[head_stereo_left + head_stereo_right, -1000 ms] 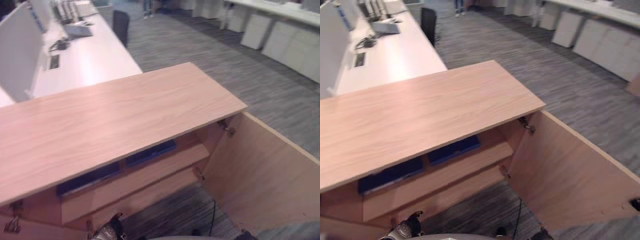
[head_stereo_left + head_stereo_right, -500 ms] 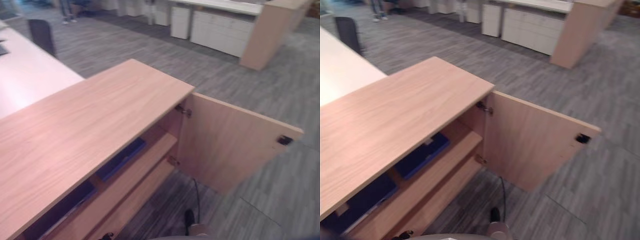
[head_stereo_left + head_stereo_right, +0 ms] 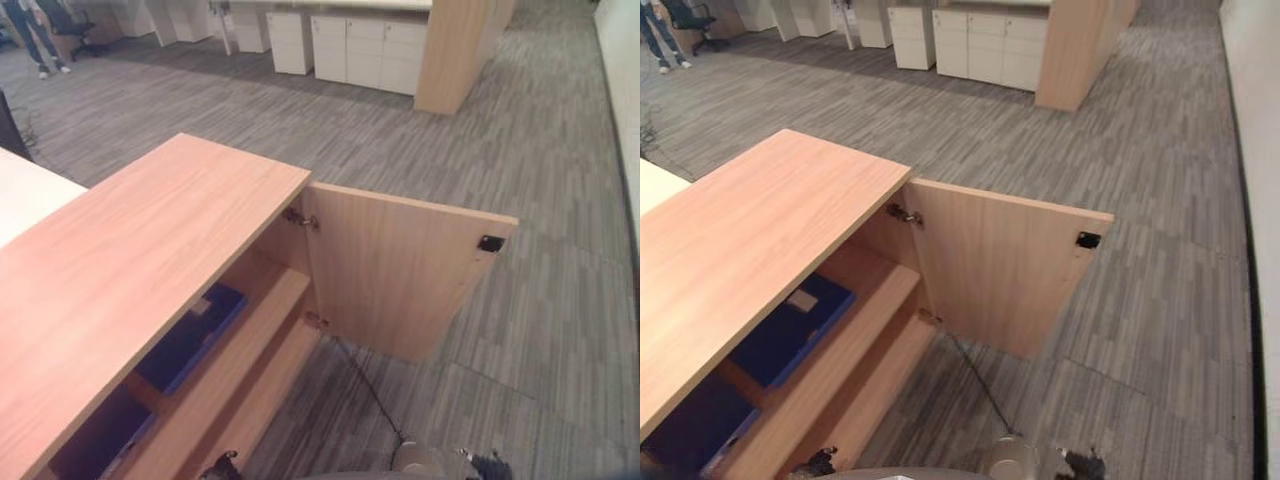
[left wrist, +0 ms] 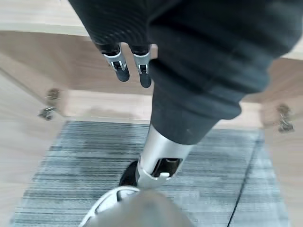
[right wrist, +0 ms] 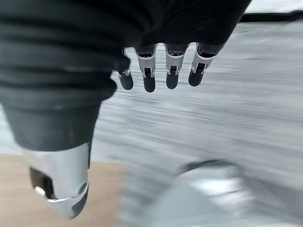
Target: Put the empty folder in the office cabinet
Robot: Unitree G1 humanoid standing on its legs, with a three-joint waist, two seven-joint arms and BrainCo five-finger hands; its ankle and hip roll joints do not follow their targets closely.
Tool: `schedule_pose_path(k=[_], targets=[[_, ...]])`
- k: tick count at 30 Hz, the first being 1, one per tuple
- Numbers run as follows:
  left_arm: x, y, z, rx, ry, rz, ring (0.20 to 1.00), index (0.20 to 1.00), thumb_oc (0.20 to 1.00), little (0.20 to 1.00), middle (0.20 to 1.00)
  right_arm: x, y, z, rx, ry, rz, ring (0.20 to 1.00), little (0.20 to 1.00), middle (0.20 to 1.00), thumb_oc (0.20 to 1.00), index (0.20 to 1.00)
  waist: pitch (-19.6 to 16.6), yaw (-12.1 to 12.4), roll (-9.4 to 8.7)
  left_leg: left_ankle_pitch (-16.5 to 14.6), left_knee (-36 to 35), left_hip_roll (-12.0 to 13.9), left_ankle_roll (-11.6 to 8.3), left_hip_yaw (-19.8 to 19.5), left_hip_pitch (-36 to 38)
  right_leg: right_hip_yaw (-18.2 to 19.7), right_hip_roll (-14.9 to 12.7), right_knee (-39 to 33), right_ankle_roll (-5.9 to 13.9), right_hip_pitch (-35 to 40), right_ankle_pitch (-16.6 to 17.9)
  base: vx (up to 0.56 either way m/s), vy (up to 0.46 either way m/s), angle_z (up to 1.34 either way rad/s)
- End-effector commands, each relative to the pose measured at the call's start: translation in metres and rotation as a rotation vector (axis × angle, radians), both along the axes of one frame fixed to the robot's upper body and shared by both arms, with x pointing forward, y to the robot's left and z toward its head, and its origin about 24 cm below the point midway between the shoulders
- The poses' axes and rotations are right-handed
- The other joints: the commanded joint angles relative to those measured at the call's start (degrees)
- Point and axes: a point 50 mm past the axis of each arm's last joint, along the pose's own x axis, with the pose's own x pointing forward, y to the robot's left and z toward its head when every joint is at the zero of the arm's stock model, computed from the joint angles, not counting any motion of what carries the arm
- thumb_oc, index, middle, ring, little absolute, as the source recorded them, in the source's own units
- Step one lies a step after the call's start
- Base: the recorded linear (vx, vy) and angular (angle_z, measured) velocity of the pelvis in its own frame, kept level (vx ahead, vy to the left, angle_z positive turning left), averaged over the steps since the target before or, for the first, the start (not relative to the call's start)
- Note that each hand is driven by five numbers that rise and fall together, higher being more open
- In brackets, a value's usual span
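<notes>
Looking down from the robot's head, a low wooden office cabinet [image 3: 150, 250] runs in from the left, its flat top bare. Under the top, on the upper shelf [image 3: 855, 325], lie two dark blue folders: one [image 3: 685, 430] at the far left, partly cut off by the edge of the view, and a second blue folder [image 3: 790, 330] just to its right, lying flat with a small pale label on its cover. Which of them is the empty one cannot be told. A lower shelf [image 3: 265, 390] sits beneath. To the right, the cabinet door [image 3: 400, 270] stands swung wide open on its hinges, a small black catch [image 3: 490, 243] near its outer top corner. Grey striped carpet [image 3: 1140, 180] spreads beyond, with white drawer units [image 3: 365, 50] far off and a person's legs [image 3: 40, 45] at the far upper left.

The left hand [image 4: 128, 66] hangs in front of the cabinet, fingers relaxed and straight, holding nothing. The right hand [image 5: 161, 71] hangs over the carpet, fingers loosely straight, likewise holding nothing.
</notes>
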Motion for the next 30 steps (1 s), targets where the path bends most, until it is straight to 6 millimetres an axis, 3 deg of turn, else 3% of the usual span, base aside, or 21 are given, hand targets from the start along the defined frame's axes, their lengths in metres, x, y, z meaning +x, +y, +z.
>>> schedule_pose_path(k=[1, 3, 4, 5, 8, 10, 14, 16, 21, 23, 30], targets=[[-0.010, 0.008, 0.000, 0.020, 0.020, 0.064, 1.000, 1.000, 1.000, 1.000, 1.000, 0.038, -0.029, 0.025, -0.142, -0.116, 0.074, 1.000, 1.000, 1.000, 1.000, 1.000, -0.64, 0.21, -0.98, -1.27, 0.58, -1.29, 2.68, -3.41, -4.63, 0.83, -1.73, -13.54, 4.85, 6.15, 10.10, 0.01, -0.379, -0.69], [-0.007, 0.012, 0.001, 0.016, -0.003, 0.098, 1.000, 1.000, 1.000, 1.000, 1.000, 0.061, -0.044, 0.044, -0.214, -0.179, 0.138, 1.000, 1.000, 1.000, 1.000, 1.000, -0.61, 0.78, -1.22, -0.78, 0.79, 0.14, 1.82, -4.04, -4.47, 0.35, -0.49, -14.00, 4.28, 6.85, 9.23, 0.04, -0.265, -0.42], [-0.005, 0.021, 0.004, 0.031, -0.011, 0.105, 1.000, 1.000, 1.000, 1.000, 1.000, 0.072, -0.114, 0.084, -0.328, -0.215, 0.102, 1.000, 1.000, 1.000, 1.000, 1.000, -0.64, 1.43, -1.64, -0.07, 1.00, 1.38, 0.85, -4.63, -4.74, -0.32, 0.45, -14.17, 3.92, 7.40, 8.47, 0.01, -0.262, -0.11], [-0.003, 0.026, 0.006, 0.023, -0.019, 0.104, 1.000, 1.000, 1.000, 1.000, 1.000, 0.078, -0.132, 0.101, -0.385, -0.241, 0.066, 1.000, 1.000, 1.000, 1.000, 1.000, -0.70, 1.53, -1.82, 0.31, 1.13, 2.17, 0.34, -4.93, -4.85, -0.34, 1.12, -14.26, 3.73, 7.55, 8.04, 0.00, -0.302, 0.01], [0.006, 0.018, 0.005, 0.005, -0.037, 0.075, 1.000, 1.000, 1.000, 1.000, 1.000, 0.104, -0.132, 0.143, -0.484, -0.408, 0.184, 1.000, 1.000, 1.000, 1.000, 1.000, -0.49, 1.56, -1.29, 1.46, 2.04, 4.95, -0.88, -5.51, -5.25, -0.62, 4.00, -13.72, 2.25, 7.95, 5.00, -0.01, -0.273, 0.10], [0.005, 0.018, 0.005, 0.003, -0.038, 0.073, 1.000, 1.000, 1.000, 1.000, 1.000, 0.110, -0.134, 0.152, -0.507, -0.435, 0.205, 1.000, 1.000, 1.000, 1.000, 1.000, -0.46, 1.63, -1.09, 1.60, 2.56, 5.63, -1.17, -5.73, -5.53, -0.80, 4.56, -13.63, 1.88, 8.04, 4.52, -0.01, -0.139, 0.05], [-0.003, 0.027, 0.006, 0.011, -0.026, 0.135, 1.000, 1.000, 1.000, 1.000, 1.000, 0.143, -0.117, 0.196, -0.575, -0.589, 0.405, 1.000, 1.000, 1.000, 1.000, 1.000, 0.49, 2.82, -0.27, 2.34, 7.45, 9.97, -2.89, -6.82, -7.28, -1.84, 8.74, -14.15, -0.81, 9.74, 1.43, -0.02, -0.207, 0.05], [-0.003, 0.027, 0.006, 0.011, -0.026, 0.135, 1.000, 1.000, 1.000, 1.000, 1.000, 0.143, -0.117, 0.196, -0.575, -0.589, 0.405, 1.000, 1.000, 1.000, 1.000, 1.000, 0.51, 2.78, -0.23, 2.30, 7.54, 10.04, -2.92, -6.87, -7.31, -1.88, 8.79, -14.18, -0.84, 9.79, 1.44, 0.03, -0.103, 0.03], [-0.012, 0.031, 0.006, 0.016, 0.006, 0.117, 1.000, 1.000, 1.000, 1.000, 1.000, 0.164, -0.101, 0.222, -0.587, -0.685, 0.539, 1.000, 1.000, 1.000, 1.000, 1.000, 0.77, 3.92, 0.39, 1.93, 9.30, 12.52, -4.61, -8.62, -7.07, -2.70, 11.65, -15.93, -1.73, 12.65, -0.64, 0.04, -0.156, 0.08], [-0.019, 0.036, 0.007, 0.020, 0.027, 0.104, 1.000, 1.000, 1.000, 1.000, 1.000, 0.180, -0.089, 0.240, -0.550, -0.749, 0.632, 1.000, 1.000, 1.000, 1.000, 1.000, 0.93, 5.16, 0.44, 3.55, 9.25, 13.99, -5.51, -9.67, -7.46, -3.61, 13.20, -16.69, -2.67, 13.76, -1.53, 0.00, -0.206, 0.06], [-0.025, 0.042, 0.008, 0.027, 0.033, 0.123, 1.000, 1.000, 1.000, 1.000, 1.000, 0.203, -0.081, 0.258, -0.495, -0.794, 0.696, 1.000, 1.000, 1.000, 1.000, 1.000, 0.77, 6.71, 0.45, 7.08, 7.49, 14.69, -6.00, -10.43, -8.61, -5.39, 14.40, -16.95, -3.99, 14.02, -1.74, -0.03, -0.093, 0.14]])
